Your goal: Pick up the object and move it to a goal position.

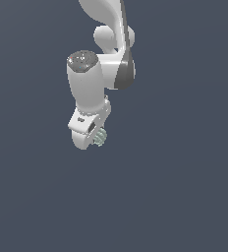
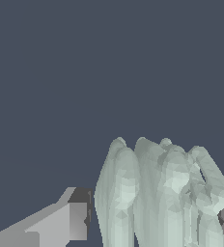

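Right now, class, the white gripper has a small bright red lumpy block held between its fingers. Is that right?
Not quite: the block is pale grey-green, not bright red. The wrist view shows its ridged sides between the fingers, and the exterior view shows it at the tip of the white gripper.

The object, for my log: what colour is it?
Pale grey-green, with ridged sides; the object shows best in the wrist view.

A white robot arm (image 1: 89, 83) reaches down from the top of the exterior view, bent at a dark-banded joint (image 1: 127, 69). Its wrist points downward, ending in the tool (image 1: 97, 136). In the wrist view, one grey finger (image 2: 61, 219) presses against the object (image 2: 162, 198), which sits gripped between both fingers.
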Robot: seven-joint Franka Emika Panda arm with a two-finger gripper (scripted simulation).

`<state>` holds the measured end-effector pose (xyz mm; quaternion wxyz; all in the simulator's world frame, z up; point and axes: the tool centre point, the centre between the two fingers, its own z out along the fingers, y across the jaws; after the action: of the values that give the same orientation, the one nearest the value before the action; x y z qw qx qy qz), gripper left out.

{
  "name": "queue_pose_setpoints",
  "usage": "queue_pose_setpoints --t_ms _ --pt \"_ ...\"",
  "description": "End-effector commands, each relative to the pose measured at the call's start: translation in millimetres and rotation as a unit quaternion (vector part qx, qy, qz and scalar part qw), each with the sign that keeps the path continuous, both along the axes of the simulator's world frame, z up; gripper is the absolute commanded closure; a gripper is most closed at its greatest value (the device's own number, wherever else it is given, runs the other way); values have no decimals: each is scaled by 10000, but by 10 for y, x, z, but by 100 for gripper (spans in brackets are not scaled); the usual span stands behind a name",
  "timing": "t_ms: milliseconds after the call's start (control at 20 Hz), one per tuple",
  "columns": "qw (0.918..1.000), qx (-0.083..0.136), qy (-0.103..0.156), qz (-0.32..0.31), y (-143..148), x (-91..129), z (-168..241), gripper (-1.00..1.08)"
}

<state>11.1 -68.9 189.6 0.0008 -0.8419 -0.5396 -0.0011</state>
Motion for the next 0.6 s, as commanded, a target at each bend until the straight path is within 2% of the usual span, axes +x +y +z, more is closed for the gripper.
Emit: queue_pose_setpoints --t_ms 0,550 --pt "10000 3 3 4 -204 85 210 108" --pt "10000 -2 4 3 -887 400 900 108"
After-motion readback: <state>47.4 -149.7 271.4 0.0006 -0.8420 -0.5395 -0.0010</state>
